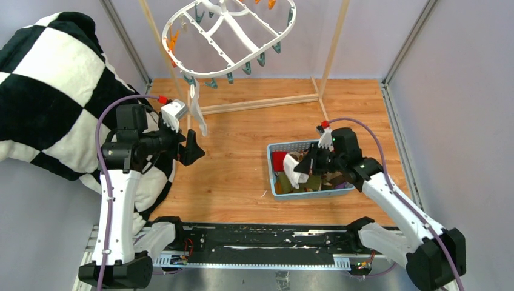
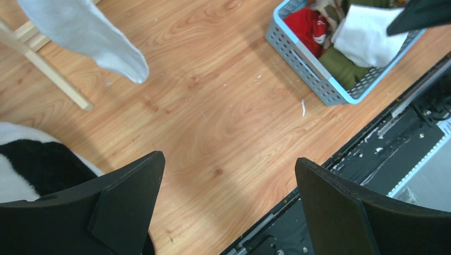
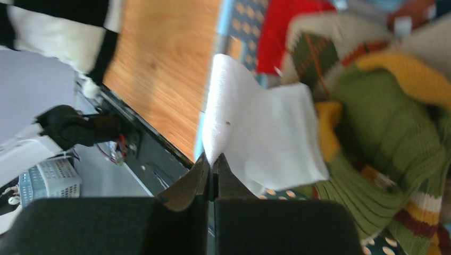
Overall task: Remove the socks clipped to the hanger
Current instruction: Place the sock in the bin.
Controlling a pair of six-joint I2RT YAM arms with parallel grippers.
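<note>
The hanger [image 1: 233,33], a white oval frame with orange and teal clips, hangs at the top of the overhead view. One white sock [image 1: 196,109] is still clipped to its near rim and dangles down; the left wrist view shows its toe [image 2: 90,34]. My left gripper [image 1: 191,148] [image 2: 228,164] hovers just below and beside that sock, open and empty, not touching it. My right gripper [image 1: 306,165] [image 3: 213,162] is over the basket, shut on the edge of another white sock [image 1: 294,171] [image 3: 260,127].
A blue basket [image 1: 271,167] [image 2: 303,61] at centre right holds several socks in red, olive and argyle. The light wooden rack [image 1: 260,104] stands behind it. A black-and-white checked blanket [image 1: 48,91] fills the left side. The black base rail [image 1: 254,242] runs along the near edge.
</note>
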